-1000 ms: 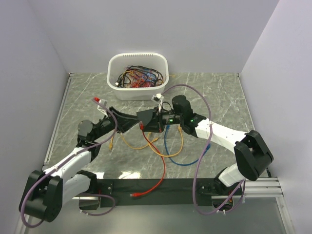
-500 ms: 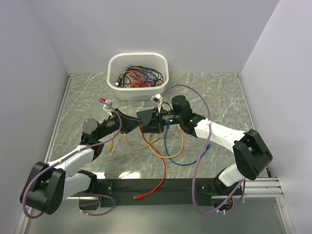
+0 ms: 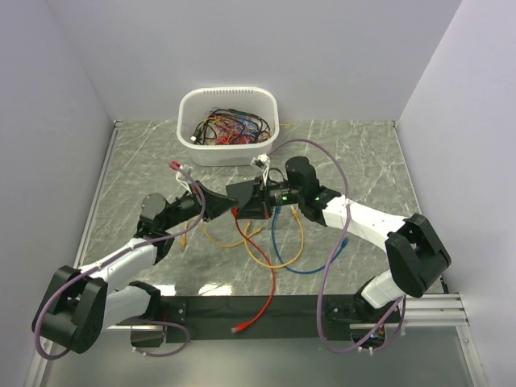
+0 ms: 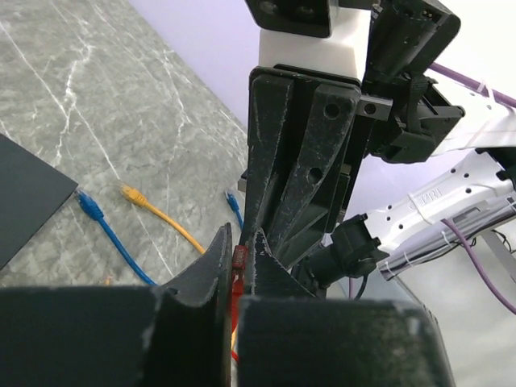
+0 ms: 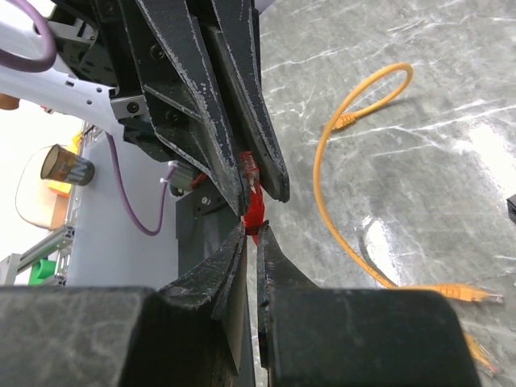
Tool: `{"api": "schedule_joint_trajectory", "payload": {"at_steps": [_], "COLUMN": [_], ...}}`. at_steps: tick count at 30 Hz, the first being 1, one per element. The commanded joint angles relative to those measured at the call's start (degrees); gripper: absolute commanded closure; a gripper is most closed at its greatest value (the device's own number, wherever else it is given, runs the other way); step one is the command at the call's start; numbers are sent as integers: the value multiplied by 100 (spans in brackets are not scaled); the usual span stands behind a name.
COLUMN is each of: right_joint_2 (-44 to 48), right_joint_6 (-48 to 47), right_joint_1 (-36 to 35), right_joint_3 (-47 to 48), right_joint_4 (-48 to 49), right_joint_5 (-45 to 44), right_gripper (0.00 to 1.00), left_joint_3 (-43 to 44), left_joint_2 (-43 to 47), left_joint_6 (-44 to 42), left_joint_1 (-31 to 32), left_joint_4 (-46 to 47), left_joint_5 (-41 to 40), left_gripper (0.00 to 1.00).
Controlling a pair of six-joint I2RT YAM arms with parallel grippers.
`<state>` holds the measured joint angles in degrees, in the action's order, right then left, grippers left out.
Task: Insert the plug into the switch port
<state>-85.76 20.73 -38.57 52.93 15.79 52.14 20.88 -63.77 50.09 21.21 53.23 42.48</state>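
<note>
My left gripper [image 4: 239, 242] is pressed together on the plug [image 5: 253, 211], a red sliver between its tips. My right gripper [image 5: 251, 230] meets it nose to nose, its jaws almost together and pinching the same red piece from the other side. Both hang above the middle of the table [image 3: 363, 153], just in front of the white tub [image 3: 230, 155]. From the plug, the red cable [image 3: 270, 282] trails toward the black plate [image 3: 266, 309] at the near edge. An orange cable [image 4: 133, 196] and a blue cable [image 4: 90, 205] lie loose on the marble beneath. Bare marble opens left and right, out to the walls.

My fingers cover most of the plug. I cannot pick out the switch port in any view. A dark flat slab [image 4: 24, 193] is cut off by the left wrist view's edge; I cannot tell what it is.
</note>
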Motion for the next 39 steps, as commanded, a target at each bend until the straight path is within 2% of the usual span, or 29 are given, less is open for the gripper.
{"api": "schedule_joint_trajectory", "payload": {"at_steps": [1, 3, 4, 7, 10, 11, 14, 21, 29, 39], "right_joint_2": [15, 50, 76, 164, 340, 445, 603, 543, 130, -248], "right_joint_6": [-34, -174, -236, -447, -605, -666, -816, -930, -957, -913], "right_joint_1": [60, 60, 68, 60, 51, -1, -107, -484, -915, -1012], "right_joint_3": [103, 165, 287, 533, 649, 657, 745, 956, 1211, 1457], "right_joint_4": [127, -179, -347, -954, -1350, -1412, -1719, -2133, -2291, -2291], "right_joint_5": [-19, -142, -395, -1202, -1888, -2048, -2645, -3226, -3711, -3992], "right_gripper": [100, 100, 96, 70, 58, 57, 57, 57, 57, 60], "left_joint_3": [310, 433, 530, 671, 698, 698, 706, 680, 627, 636], "left_joint_2": [5, 13, 13, 40, 22, 5, -127, -443, -611, -496], "left_joint_6": [-122, -201, -210, -113, 115, 255, 422, 643, 766, 713], "left_joint_1": [67, 67, 76, 76, 76, 76, 76, 76, 102, 120], "left_joint_4": [-172, -654, -1135, -1831, -2045, -2036, -1992, -1659, -1474, -1623], "left_joint_5": [-143, -520, -669, -1276, -1637, -1690, -1769, -1805, -1769, -1805], "left_gripper": [99, 100, 99, 100, 100, 99, 100, 99, 99, 99]}}
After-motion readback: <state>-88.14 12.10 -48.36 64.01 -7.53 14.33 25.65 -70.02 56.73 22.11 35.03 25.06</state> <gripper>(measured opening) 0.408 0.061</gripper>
